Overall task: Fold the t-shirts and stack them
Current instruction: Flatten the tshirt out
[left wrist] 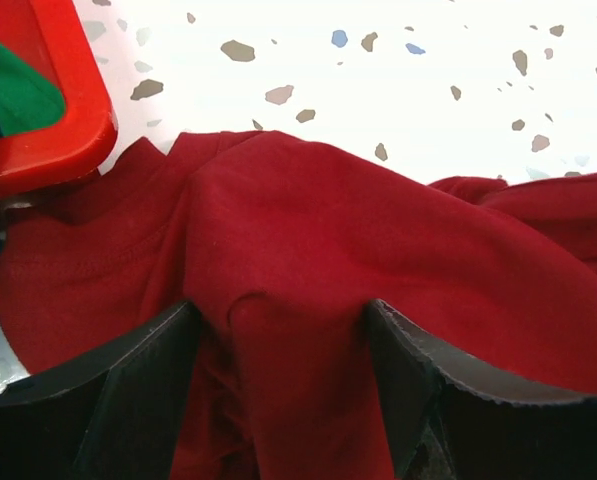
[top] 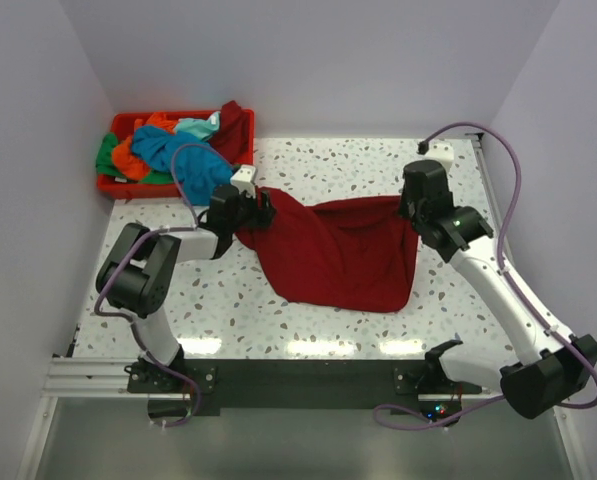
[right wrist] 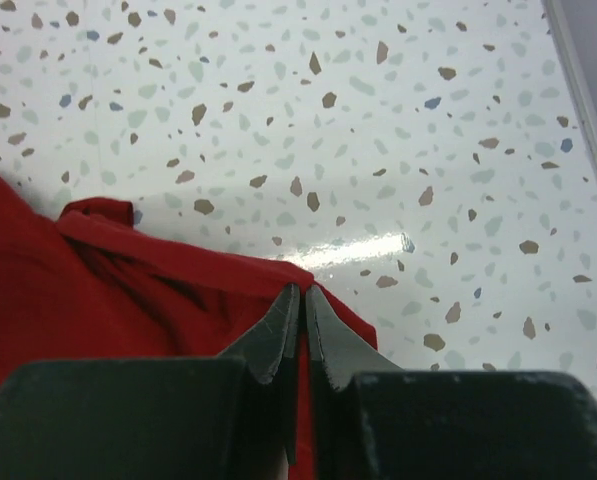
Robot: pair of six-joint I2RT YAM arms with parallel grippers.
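A large dark red t-shirt [top: 338,250] is spread across the middle of the table, its top edge stretched between my two grippers. My left gripper [top: 261,208] is closing on the shirt's left corner beside the bin. In the left wrist view its fingers [left wrist: 148,370] stand partly apart with a thick fold of the red shirt [left wrist: 298,250] bunched between them. My right gripper [top: 410,205] is shut on the shirt's right corner. In the right wrist view its fingertips [right wrist: 283,325] pinch the edge of the red cloth [right wrist: 128,290]. Teal, orange and green shirts [top: 163,148] lie piled in the bin.
A red plastic bin [top: 123,185] stands at the table's far left corner, and its rim [left wrist: 48,130] is close to my left gripper. The speckled white table [top: 358,160] shows behind the shirt. White walls close in three sides.
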